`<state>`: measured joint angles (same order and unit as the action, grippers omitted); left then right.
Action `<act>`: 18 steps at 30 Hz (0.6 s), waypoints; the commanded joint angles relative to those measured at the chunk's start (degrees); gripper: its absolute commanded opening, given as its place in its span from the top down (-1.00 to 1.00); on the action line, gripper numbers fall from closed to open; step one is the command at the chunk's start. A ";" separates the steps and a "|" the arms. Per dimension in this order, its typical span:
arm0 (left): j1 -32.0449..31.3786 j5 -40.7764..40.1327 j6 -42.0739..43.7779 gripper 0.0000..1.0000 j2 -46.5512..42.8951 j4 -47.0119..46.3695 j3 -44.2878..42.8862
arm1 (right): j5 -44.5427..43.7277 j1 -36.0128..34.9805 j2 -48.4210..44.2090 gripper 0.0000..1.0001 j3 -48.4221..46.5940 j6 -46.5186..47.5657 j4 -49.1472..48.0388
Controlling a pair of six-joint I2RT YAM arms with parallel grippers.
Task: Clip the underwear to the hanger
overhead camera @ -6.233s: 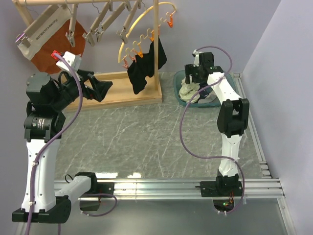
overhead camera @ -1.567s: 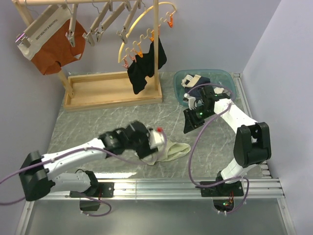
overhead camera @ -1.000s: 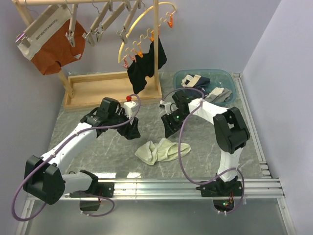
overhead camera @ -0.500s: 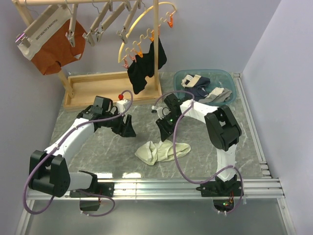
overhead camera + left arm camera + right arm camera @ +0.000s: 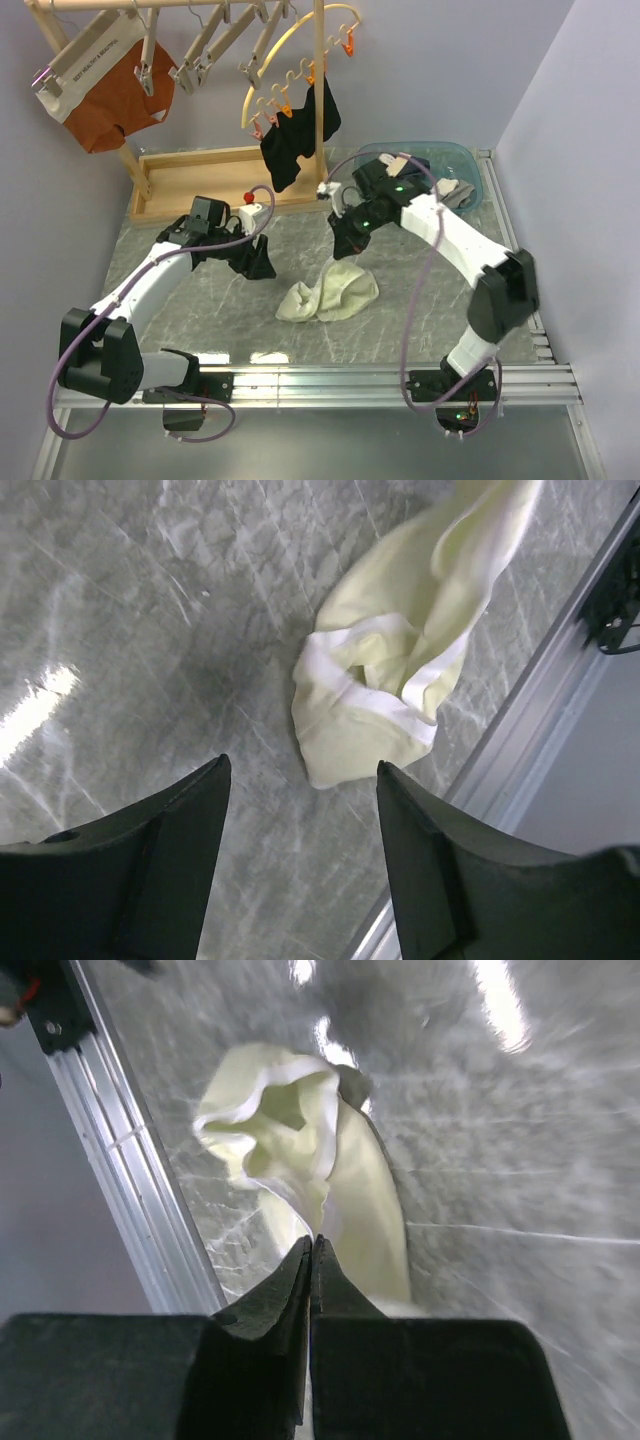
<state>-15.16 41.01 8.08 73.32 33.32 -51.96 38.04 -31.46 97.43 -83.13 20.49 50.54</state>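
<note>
The underwear (image 5: 330, 292), pale cream-yellow briefs, lies crumpled on the marble table, with one edge pulled up into a peak. My right gripper (image 5: 346, 246) is shut on that raised edge; in the right wrist view the jaws (image 5: 313, 1240) meet, with the underwear (image 5: 300, 1150) hanging beyond them. My left gripper (image 5: 262, 264) hovers open just left of the cloth, holding nothing. In its wrist view the gripper (image 5: 300, 765) frames the underwear (image 5: 370, 700) beyond its fingers. Light-wood bar hangers (image 5: 212, 40) with clips hang from the rail at the back left.
Rust-orange briefs (image 5: 110, 95) hang on the leftmost hanger. A wooden rack base (image 5: 225, 185) stands at the back. A yellow hoop (image 5: 300, 45) carries a black garment (image 5: 295, 140). A teal basin (image 5: 470, 165) of clothes sits back right. An aluminium rail (image 5: 340, 380) runs along the front.
My right gripper has shut on the underwear and lifted its edge off the table after moving toward the front and left. The left gripper has come down and partly closed.
</note>
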 commanded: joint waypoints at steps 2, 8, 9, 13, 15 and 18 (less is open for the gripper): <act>-1.10 0.11 5.54 -0.28 -0.90 -5.10 -0.33 | -4.80 0.35 -9.61 1.00 -1.60 3.14 4.91; -1.63 2.40 8.27 -0.23 3.05 -10.98 -2.09 | -14.73 1.14 -16.38 1.00 3.76 7.98 7.11; -1.63 2.58 8.36 -0.22 3.84 -11.87 -2.26 | -16.14 1.23 -17.87 1.00 4.81 8.59 7.03; -2.59 4.25 10.11 -0.21 8.32 -13.89 -2.96 | -20.63 2.19 -20.08 1.00 12.19 10.09 4.92; -3.99 3.20 9.68 -0.19 9.73 -14.95 -2.97 | -20.55 2.20 -20.17 1.00 14.74 9.83 3.86; -5.67 3.72 8.28 -0.11 11.58 -15.04 -2.88 | -19.41 2.20 -19.91 1.00 17.73 8.87 2.37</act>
<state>-19.18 42.39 15.79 84.36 21.06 -52.80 19.90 -29.56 78.61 -67.18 28.73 54.94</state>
